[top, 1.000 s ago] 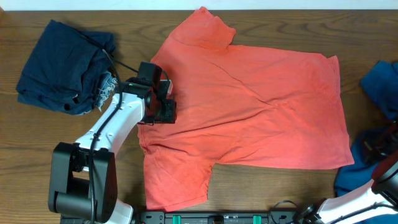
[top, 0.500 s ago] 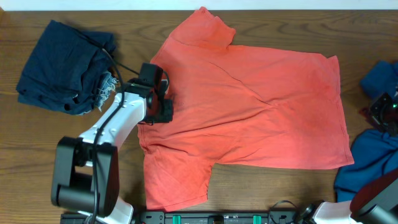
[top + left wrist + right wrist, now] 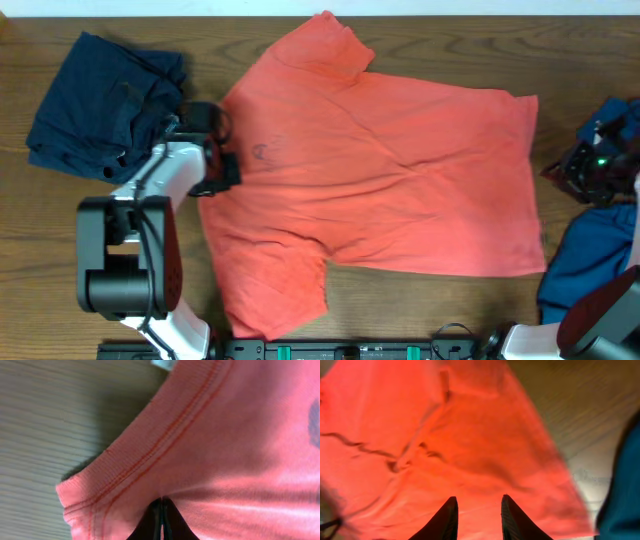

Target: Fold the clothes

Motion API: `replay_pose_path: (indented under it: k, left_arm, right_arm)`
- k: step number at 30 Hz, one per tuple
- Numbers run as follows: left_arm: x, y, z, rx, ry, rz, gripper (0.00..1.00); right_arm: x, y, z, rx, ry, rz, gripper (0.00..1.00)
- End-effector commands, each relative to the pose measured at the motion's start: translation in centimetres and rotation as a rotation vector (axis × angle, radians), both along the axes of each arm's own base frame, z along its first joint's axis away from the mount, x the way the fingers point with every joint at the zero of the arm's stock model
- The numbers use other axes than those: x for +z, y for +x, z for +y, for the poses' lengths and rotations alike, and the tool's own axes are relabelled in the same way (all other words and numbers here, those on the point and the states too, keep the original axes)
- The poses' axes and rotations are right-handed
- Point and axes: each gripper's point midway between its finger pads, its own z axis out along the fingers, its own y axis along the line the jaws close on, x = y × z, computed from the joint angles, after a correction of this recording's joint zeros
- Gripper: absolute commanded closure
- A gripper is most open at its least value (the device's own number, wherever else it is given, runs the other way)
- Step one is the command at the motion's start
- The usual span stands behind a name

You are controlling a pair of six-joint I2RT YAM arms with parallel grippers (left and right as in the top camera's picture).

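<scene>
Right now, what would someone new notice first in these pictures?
A big coral-red T-shirt lies spread across the middle of the wooden table. The left gripper is shut on its edge near a dark navy pile of clothes at the table's left; a blue garment lies at the right edge.

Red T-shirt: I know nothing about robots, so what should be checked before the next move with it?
1. The left gripper has the T-shirt: ok, shut on the ribbed neck edge.
2. The right gripper has cloth: not ok, fingers open over the shirt.
3. Shirt lies flat: not ok, creases cross its middle.
4. The dark blue pile is clear of the shirt: ok, apart.
5. The blue garment is clear of the hem: cannot tell, edges meet in the overhead view.
</scene>
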Motion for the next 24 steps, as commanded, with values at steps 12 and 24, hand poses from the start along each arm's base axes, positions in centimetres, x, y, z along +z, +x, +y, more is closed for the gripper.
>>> replay_pose_path:
  k: [12, 24]
  left_arm:
    - [1.6, -0.4, 2.7, 0.075, -0.05, -0.014, 0.87]
    - [12.2, -0.6, 2.7, 0.068, -0.031, -0.268, 0.65]
  right_arm:
    - [-11.2, -8.3, 3.3, -0.152, -0.054, 0.356, 0.85]
    - [-13.6, -14.3, -2.1, -0.482, -0.312, 0.528, 0.99]
